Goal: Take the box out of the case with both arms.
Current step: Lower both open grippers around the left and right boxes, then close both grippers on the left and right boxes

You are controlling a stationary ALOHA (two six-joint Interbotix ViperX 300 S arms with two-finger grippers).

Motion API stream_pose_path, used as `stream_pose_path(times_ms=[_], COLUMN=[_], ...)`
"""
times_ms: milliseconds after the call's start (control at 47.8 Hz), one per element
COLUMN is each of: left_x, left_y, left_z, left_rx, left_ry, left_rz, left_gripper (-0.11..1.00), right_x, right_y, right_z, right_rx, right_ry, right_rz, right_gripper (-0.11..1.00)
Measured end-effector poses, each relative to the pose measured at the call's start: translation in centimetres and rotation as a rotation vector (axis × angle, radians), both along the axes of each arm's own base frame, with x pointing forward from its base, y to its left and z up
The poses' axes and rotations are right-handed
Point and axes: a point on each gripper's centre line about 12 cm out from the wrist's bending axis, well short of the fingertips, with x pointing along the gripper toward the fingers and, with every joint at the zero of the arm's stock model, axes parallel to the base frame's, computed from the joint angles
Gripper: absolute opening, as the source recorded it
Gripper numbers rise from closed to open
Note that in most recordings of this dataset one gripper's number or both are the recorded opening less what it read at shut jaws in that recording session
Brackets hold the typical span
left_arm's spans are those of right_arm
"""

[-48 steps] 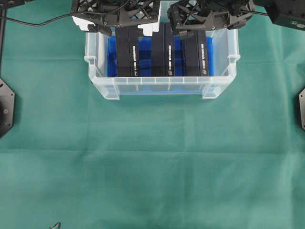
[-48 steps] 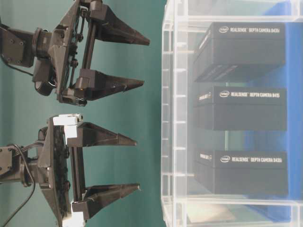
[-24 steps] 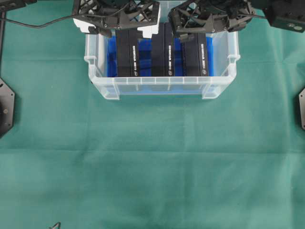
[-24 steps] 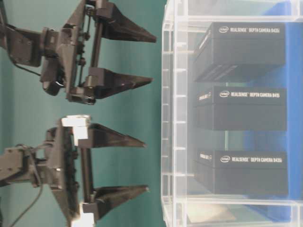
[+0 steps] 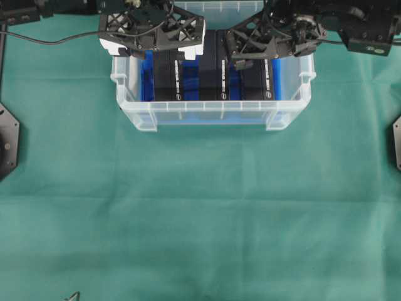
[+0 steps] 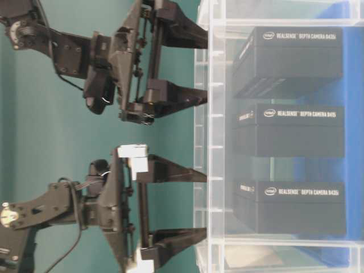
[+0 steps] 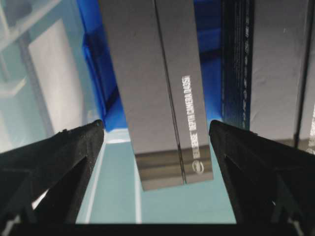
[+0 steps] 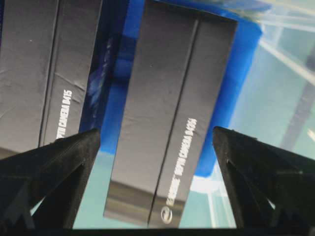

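A: State of each claw to be noted first.

B: The left claw (image 5: 164, 55), black with white parts, is seen spread wide and empty, one dark fingertip (image 7: 74, 147) on either side of the left-hand black rectangular cardboard box (image 7: 157, 93). The all-black right claw (image 5: 255, 54) is likewise wide and empty, framing the right-hand black box (image 8: 172, 113).

A: Location of the task's things?

B: Three black boxes are stood on edge side by side, the middle black box (image 5: 213, 69) between the two framed ones, on the blue lining inside the clear translucent plastic case (image 5: 213, 113), which is set on the green-clothed bench (image 5: 200, 219).

A: Advice for the step in hand?

B: Descent is judged unfinished. Each claw should be kept centred over its box, clear of the case rim, and closed only once the fingertips are well down the sides.
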Motion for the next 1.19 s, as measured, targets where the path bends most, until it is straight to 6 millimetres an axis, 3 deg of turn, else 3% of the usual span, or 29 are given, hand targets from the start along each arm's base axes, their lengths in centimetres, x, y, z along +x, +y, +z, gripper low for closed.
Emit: stream_pose_path(times_ms=[524,1194], left_x=[0.5,0.3], left_y=[0.7,0.7], left_z=[-4.0,-5.2], left_rx=[-0.01,-0.025], left_ry=[0.03,0.042], left_rz=[0.001,-0.007], left_gripper=[0.84,0.84], right_x=[0.2,0.1], right_y=[-0.1,-0.5], right_z=[-2.6,-3.4], right_rx=[-0.003,0.003], right_ry=[0.024,0.035], right_rz=[0.012,0.002], right_gripper=[0.96,0.96])
